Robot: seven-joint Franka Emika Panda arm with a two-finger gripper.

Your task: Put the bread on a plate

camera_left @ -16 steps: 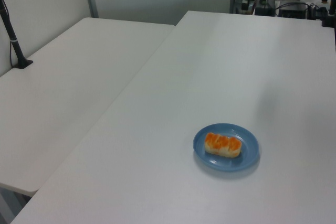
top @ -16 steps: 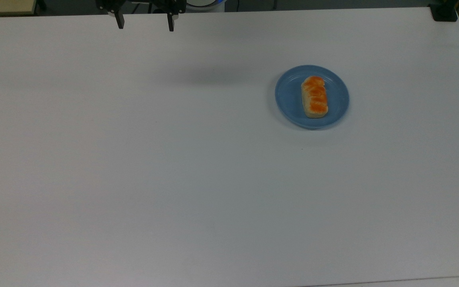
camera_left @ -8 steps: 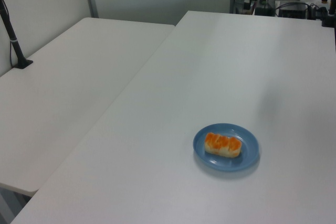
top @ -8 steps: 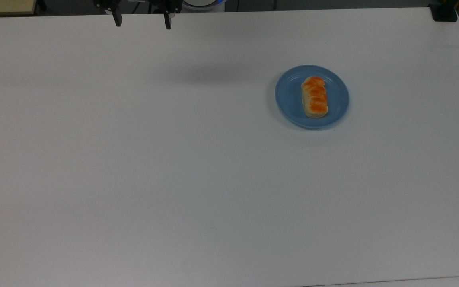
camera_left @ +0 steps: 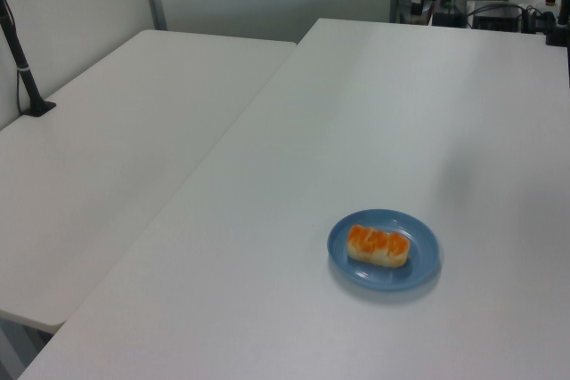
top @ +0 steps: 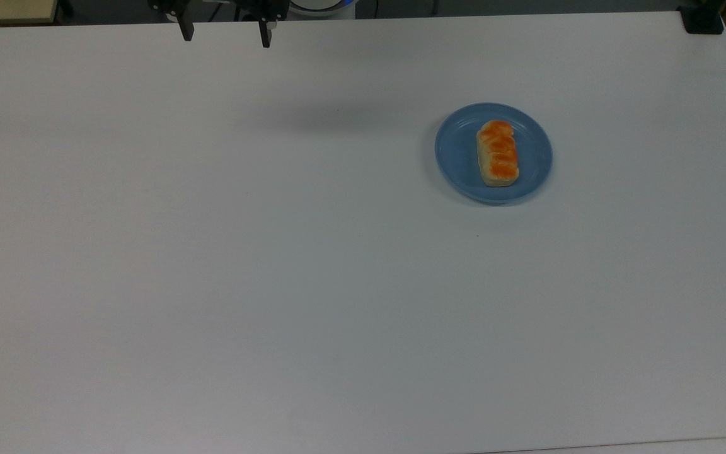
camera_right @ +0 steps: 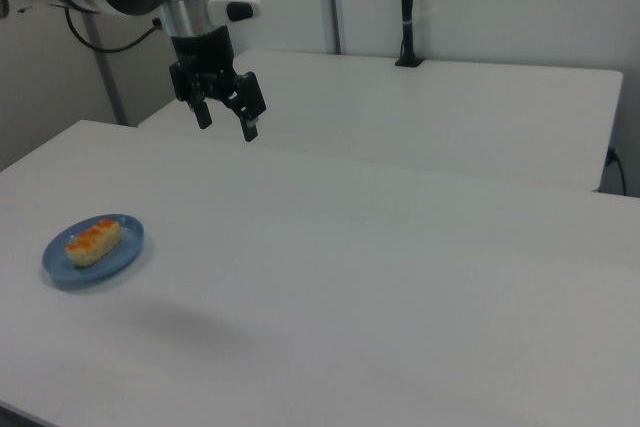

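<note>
Evidently the bread (top: 497, 153) lay lengthwise on the plate (top: 457, 151), inside its rim; task judged complete. Gripper (top: 225, 33) hung high, well apart, fingers spread wide and empty. Best practice: keep the arm clear, disturb nothing. No legible writing or brand noted.

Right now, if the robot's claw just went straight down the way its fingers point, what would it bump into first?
Probably just the bare white table. The gripper hangs open, fingers pointing down, with nothing under it in the right view. The bread on the plate sits well off to the right view's left, out of that line.
</note>
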